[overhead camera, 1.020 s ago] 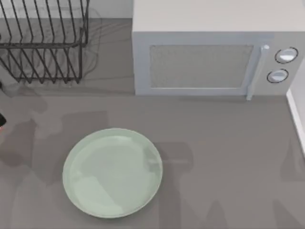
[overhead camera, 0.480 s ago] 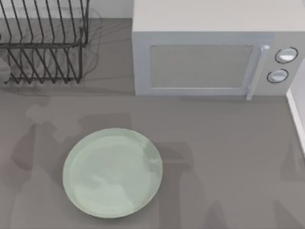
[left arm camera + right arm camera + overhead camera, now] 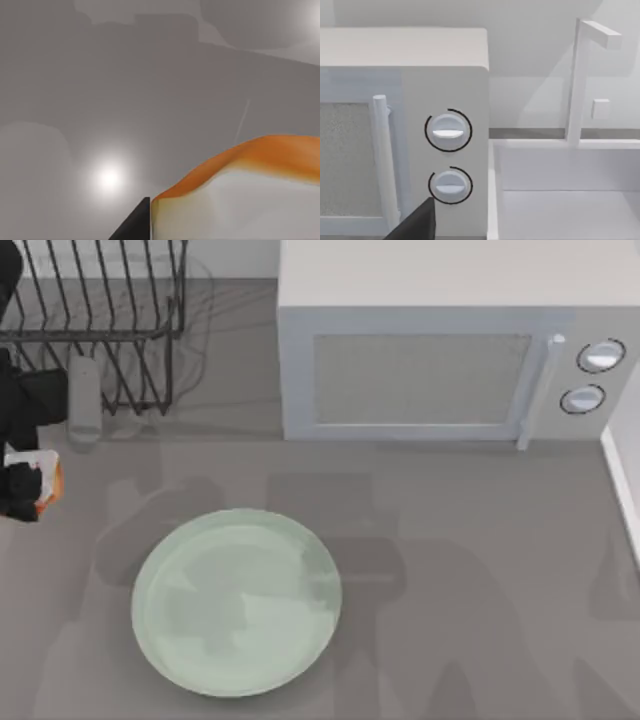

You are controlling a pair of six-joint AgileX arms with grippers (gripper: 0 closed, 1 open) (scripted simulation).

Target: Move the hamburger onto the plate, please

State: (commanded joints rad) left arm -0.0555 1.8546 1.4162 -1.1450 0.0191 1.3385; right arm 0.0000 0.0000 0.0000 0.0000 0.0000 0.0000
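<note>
Seen from above, our left gripper (image 3: 28, 485) enters at the far left edge of the grey desk (image 3: 470, 570), below the wire dish rack. Its dark jaws are closed around the hamburger (image 3: 48, 480), a small orange-brown item with pale whitish parts, of which we see just a sliver between the dark fingers. The hamburger is held up at the desk's left edge, apart from the plate and to its upper left.

The plate (image 3: 237, 602) is a large round pale mint-green dish with a shallow raised rim. It lies flat on the desk in the lower left-centre, and it holds nothing; soft shadows fall across its glossy surface.

The black wire dish rack (image 3: 100, 330) stands at the top left corner. The pale rounded bar at its front edge is part of our left gripper.

A white microwave (image 3: 440, 350) stands at the top of the desk, from the centre to the right. Its door is shut, with a vertical handle (image 3: 535, 390) and two round knobs to the handle's right.

In the left wrist view, the hamburger (image 3: 250, 200) sits close to the camera, with an orange top over a whitish body, and a dark fingertip (image 3: 134, 225) touches its side.

In the right wrist view we see the microwave's two knobs (image 3: 448, 131) and a white sink basin (image 3: 565, 200) beside it. We cannot tell how the right jaws stand.
</note>
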